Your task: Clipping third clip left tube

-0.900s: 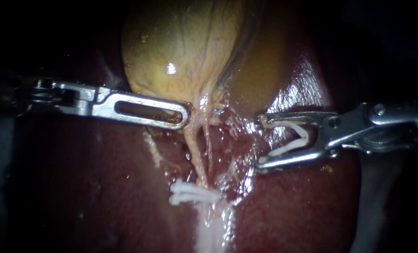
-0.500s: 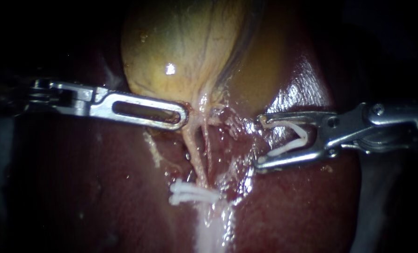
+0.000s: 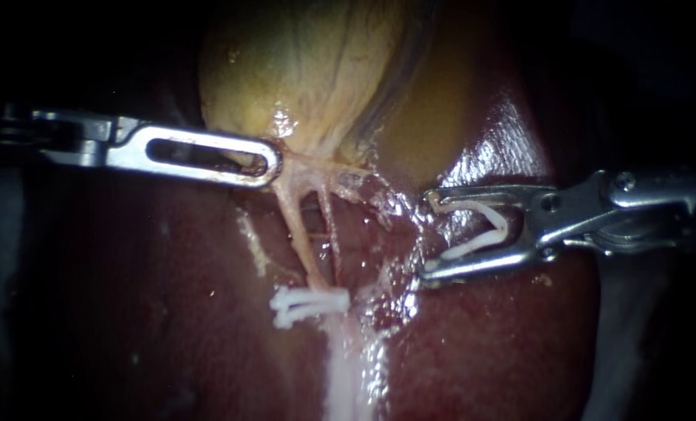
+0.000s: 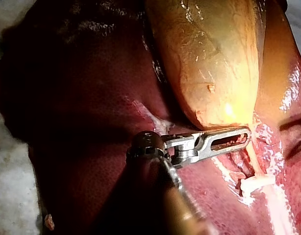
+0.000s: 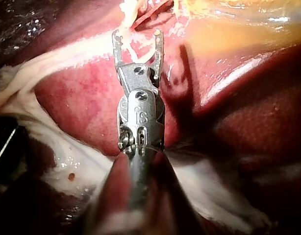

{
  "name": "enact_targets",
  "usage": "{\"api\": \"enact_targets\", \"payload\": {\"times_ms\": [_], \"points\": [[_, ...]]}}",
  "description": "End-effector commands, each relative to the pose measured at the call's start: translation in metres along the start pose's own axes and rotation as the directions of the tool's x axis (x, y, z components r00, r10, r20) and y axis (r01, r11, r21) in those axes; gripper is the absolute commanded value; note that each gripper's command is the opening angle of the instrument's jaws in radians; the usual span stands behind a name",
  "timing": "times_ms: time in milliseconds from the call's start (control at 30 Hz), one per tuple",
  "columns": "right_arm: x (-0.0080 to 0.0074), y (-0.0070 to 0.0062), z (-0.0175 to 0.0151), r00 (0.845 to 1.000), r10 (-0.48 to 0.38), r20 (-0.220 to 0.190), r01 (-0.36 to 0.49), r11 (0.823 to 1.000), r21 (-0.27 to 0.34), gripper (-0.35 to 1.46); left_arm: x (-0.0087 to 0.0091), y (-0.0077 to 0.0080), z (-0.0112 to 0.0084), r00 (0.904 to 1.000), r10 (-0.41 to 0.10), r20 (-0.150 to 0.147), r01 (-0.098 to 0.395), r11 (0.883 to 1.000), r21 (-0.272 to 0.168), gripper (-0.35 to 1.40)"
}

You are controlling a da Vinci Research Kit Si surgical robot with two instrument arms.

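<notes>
My left instrument [image 3: 270,168] comes in from the left, its slotted jaws shut on the tissue at the neck of the yellow gallbladder [image 3: 316,70]. From that neck two tubes run down, stretched taut: the pale left tube [image 3: 295,238] and a thinner right tube [image 3: 328,234]. White clips [image 3: 309,302] sit across their lower end. My right instrument [image 3: 428,236] lies to the right of the tubes, apart from them. Its jaws stand wide, with an open white clip [image 3: 480,230] seated between them and touching both. The left wrist view shows the left jaws [image 4: 244,136] under the gallbladder [image 4: 214,58].
Dark red liver [image 3: 168,312] lies behind the tubes and to both sides. A whitish strand [image 3: 344,374] runs down from the clips. Glistening torn tissue [image 3: 386,206] lies between the tubes and my right instrument [image 5: 138,36].
My left instrument has pulled the gallbladder neck up and to the left, drawing the tubes straighter and tauter. The clips followed slightly left. My right instrument has barely moved.
</notes>
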Motion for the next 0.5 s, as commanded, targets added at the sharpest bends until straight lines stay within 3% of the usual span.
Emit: {"api": "enact_targets", "payload": {"times_ms": [33, 500], "points": [[0.0, 0.0, 0.0, 1.0, 0.0, 0.0, 0.0, 1.0, -0.001, 0.5, 0.0, 0.0, 0.0, 1.0, 0.001, -0.001, -0.001, 1.0, 0.001, -0.35], [0.0001, -0.0002, 0.0029, 1.0, -0.009, 0.0, 0.009, 1.0, 0.006, 0.5, -0.0002, -0.0001, 0.0, 1.0, 0.002, -0.002, -0.002, 1.0, 0.001, -0.35]]}}
